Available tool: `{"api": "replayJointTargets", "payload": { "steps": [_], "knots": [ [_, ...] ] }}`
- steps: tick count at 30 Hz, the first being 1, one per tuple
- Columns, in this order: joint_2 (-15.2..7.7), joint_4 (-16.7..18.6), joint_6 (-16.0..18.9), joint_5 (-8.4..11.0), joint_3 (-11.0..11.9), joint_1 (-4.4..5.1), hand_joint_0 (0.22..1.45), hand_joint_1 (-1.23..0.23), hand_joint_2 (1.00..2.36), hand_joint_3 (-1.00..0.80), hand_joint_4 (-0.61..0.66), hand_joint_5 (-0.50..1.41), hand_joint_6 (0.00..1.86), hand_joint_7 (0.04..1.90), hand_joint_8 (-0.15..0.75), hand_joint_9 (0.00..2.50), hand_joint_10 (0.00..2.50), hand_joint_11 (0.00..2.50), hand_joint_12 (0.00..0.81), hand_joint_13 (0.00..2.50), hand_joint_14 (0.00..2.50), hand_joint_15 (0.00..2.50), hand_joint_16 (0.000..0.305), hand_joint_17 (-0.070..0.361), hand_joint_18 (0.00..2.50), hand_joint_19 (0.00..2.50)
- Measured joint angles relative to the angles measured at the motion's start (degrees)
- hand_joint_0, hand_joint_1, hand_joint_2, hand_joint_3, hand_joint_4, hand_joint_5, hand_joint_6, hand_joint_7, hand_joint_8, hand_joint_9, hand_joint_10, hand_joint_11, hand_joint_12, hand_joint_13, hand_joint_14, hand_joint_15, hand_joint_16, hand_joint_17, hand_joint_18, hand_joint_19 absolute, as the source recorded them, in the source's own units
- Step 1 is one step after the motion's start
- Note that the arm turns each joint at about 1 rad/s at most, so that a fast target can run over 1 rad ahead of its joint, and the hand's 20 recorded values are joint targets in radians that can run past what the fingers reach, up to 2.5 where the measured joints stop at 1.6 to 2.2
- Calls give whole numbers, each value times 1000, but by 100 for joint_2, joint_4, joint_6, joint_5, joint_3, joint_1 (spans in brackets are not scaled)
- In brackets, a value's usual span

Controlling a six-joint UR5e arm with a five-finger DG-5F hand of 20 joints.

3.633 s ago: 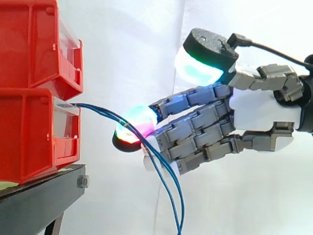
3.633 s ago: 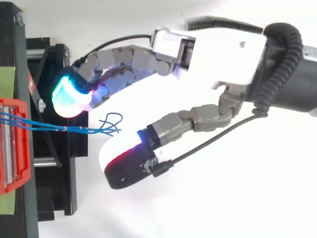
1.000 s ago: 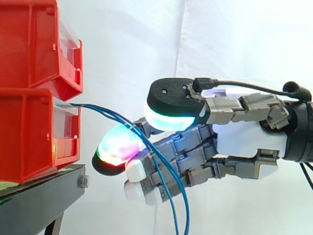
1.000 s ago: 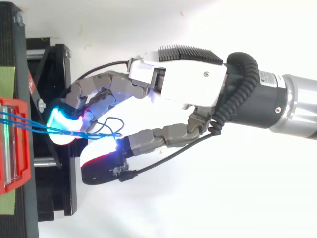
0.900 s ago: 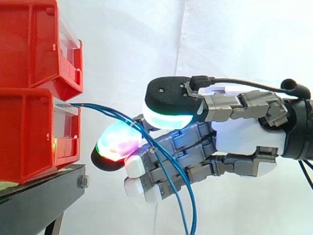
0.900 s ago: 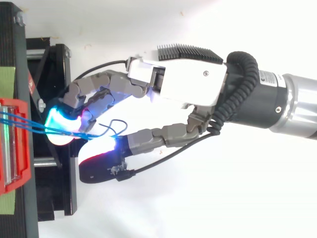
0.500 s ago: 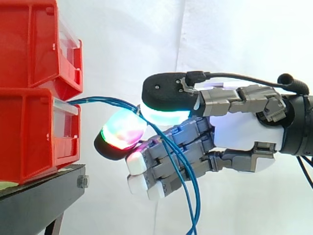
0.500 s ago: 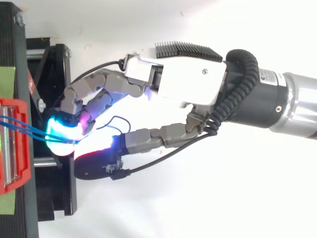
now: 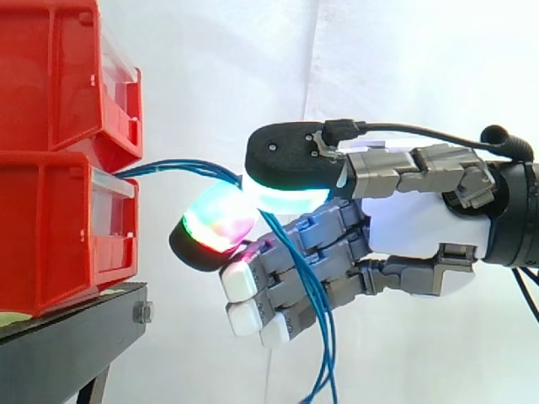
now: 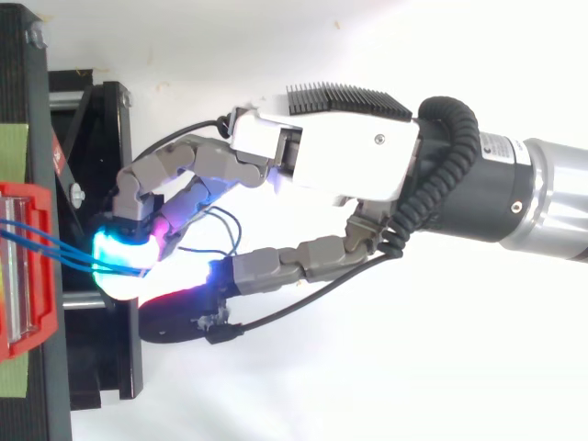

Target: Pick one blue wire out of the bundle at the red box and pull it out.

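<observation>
Pinching the blue wires (image 9: 177,167): you can see the hand (image 9: 421,223) curled, with the thumb's pad (image 9: 290,195) pressed down over a glowing fingertip (image 9: 215,225) and the strands caught between the two. You can see that several strands sit in that pinch. The other fingers are bent under, white tips pointing left, and the wires run across them. From the pinch the wires arc left, roughly level, into the clear-fronted mouth of the lower red bin (image 9: 50,227). Right of the pinch the slack drops over the curled fingers and leaves the bottom edge of the side view. From above, the hand (image 10: 349,165) comes in from the right and its cyan fingertip sits near the lower red bin (image 10: 46,312) without touching it. You get two or three blue strands (image 10: 55,243) spanning that gap, plus a loose loop between fingers and thumb. The upper red bin (image 9: 50,76) is stacked on the lower one, both on the black stand (image 9: 76,332), with the white curtain (image 9: 219,67) behind.
</observation>
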Motion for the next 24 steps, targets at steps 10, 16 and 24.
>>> {"api": "replayJointTargets", "payload": {
  "steps": [10,16,24],
  "knots": [
    [298,-958,43,-348,-1,-19,636,-744,1003,99,-108,-143,966,1065,377,844,8,445,460,887,16,455,64,144,801,412],
    [528,-1820,69,-426,-3,-36,639,-750,1007,66,-87,-152,969,1071,369,826,8,454,455,877,15,460,63,141,788,414],
    [756,-2294,248,-440,-1,-83,630,-747,1010,56,-43,-155,971,1048,364,816,8,447,450,870,16,464,62,140,776,423]
  ]
}}
